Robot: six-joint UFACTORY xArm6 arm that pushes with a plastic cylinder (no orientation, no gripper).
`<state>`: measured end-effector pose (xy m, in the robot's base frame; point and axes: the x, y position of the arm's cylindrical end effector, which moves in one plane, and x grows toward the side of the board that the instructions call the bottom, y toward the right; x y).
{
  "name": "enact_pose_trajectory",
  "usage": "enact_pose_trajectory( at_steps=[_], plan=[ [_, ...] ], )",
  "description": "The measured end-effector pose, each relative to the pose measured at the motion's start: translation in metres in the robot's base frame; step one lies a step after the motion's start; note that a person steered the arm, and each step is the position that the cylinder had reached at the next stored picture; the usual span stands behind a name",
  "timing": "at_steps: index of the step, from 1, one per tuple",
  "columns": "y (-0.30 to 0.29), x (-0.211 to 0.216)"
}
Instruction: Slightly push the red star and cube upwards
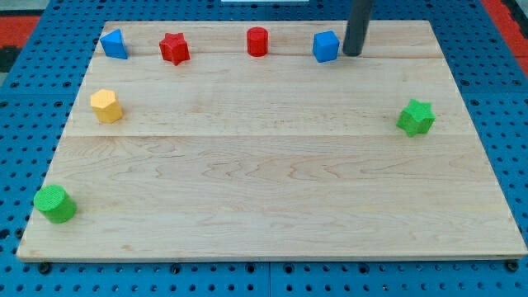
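Red star (174, 48) sits near the board's top edge, left of the red cylinder (257, 41); the blue cube (326, 46) is further right. My tip (353, 53), a bare rod gripping nothing, touches or nearly touches that cube's right side. Both blocks have little board above, so 1 strong shove could slide them off.

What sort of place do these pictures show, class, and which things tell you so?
Probably a robotics lab bench: a pale wooden board on blue perforated pegboard, small coloured blocks like the red star block, and a dark rod's tip.
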<state>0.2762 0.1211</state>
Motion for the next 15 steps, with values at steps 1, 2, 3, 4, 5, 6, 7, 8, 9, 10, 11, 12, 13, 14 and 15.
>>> enact_pose_trajectory(
  at_steps=[1, 2, 3, 4, 5, 6, 7, 8, 9, 10, 11, 12, 13, 14, 15],
  plan=[
    [-0.018, -0.019],
    [-0.026, 0.002],
    [-0.132, 0.023],
    [-0.219, 0.012],
    [-0.277, 0.02],
    [-0.316, 0.029],
    [-0.337, 0.025],
    [-0.32, 0.001],
    [-0.3, -0.009],
    [-0.266, -0.009],
    [-0.25, 0.001],
    [-0.234, 0.052],
    [-0.191, 0.066],
    [-0.132, 0.047],
    [-0.106, 0.039]
  ],
)
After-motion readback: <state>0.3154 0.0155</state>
